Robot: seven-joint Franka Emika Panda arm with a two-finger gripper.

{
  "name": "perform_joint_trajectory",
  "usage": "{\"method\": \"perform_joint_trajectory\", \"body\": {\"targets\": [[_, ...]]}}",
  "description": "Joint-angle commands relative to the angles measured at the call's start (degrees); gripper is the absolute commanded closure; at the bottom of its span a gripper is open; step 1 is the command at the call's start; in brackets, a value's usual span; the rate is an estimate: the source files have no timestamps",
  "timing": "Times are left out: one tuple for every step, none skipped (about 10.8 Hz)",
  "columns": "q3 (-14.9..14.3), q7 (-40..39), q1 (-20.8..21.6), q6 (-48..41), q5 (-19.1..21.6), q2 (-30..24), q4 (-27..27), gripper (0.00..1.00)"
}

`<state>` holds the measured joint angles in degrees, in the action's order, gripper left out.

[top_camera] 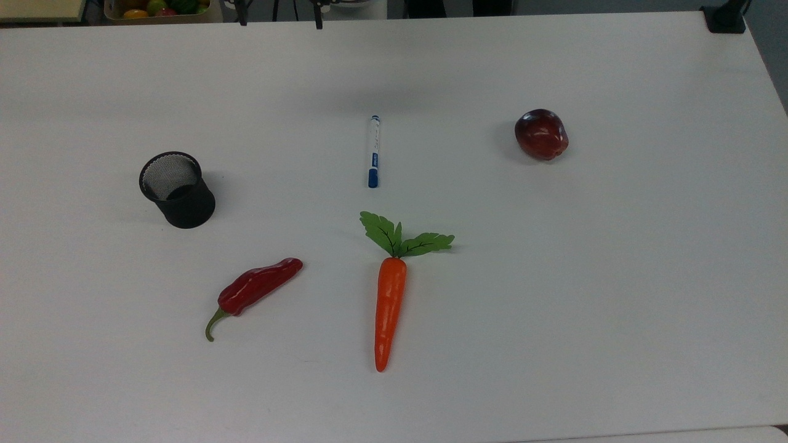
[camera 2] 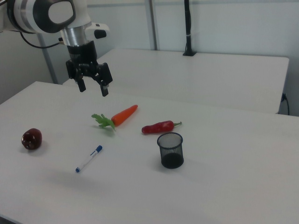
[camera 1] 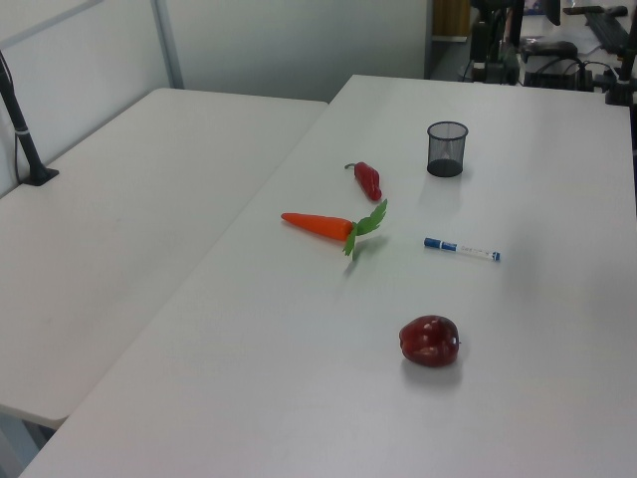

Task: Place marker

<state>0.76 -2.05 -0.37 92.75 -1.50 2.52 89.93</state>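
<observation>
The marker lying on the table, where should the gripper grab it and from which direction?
Likely best from straight above, closing across the white barrel of the marker near its middle. It lies flat and alone on the table, long axis pointing at the carrot, so its slim sides are free. The gripper hangs open above the table.

The table (top_camera: 554, 307) is a smooth matt white top, no grain, just soft shadows on it. Near its middle, the marker (top_camera: 373, 151) looks like smooth white plastic with a blue plastic cap and a printed blue band. The pen cup (top_camera: 177, 190) off to the marker's side is black wire mesh, see-through, matt. The carrot (top_camera: 389, 307) is clearly fake, shiny orange plastic with flat matt leaves. The chili pepper (top_camera: 258, 289) is glossy dark red, and the apple (top_camera: 541, 134) has waxy highlights too. The gripper (camera 2: 92, 87) is matt black, under glossy white arm shells.
</observation>
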Motion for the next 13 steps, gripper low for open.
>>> {"method": "perform_joint_trajectory", "body": {"targets": [[0.38,-0.23,0.28,-0.02,0.01,0.29,-0.55,0.0],[0.47,-0.23,0.28,-0.02,0.01,0.29,-0.55,0.0],[0.47,-0.23,0.28,-0.11,0.01,0.29,-0.63,0.0],[0.47,-0.23,0.28,-0.02,0.01,0.29,-0.63,0.0],[0.38,-0.23,0.28,0.07,0.01,0.38,-0.63,0.0],[0.38,-0.15,0.28,0.85,-0.08,0.38,-0.55,0.0],[0.47,-0.15,0.28,1.03,-0.08,0.38,-0.55,0.0],[0.47,-0.15,0.46,1.12,-0.08,0.38,-0.46,0.0],[0.55,-0.06,0.63,1.21,-0.08,0.46,-0.2,0.0],[0.55,0.81,2.11,1.82,-0.17,0.47,0.5,0.0],[0.47,2.65,3.17,3.48,-0.17,1.42,0.94,0.0],[0.55,4.41,4.31,4.71,-0.25,1.78,1.64,0.0],[0.55,4.86,5.72,5.16,-0.34,2.39,2.52,0.0]]}}
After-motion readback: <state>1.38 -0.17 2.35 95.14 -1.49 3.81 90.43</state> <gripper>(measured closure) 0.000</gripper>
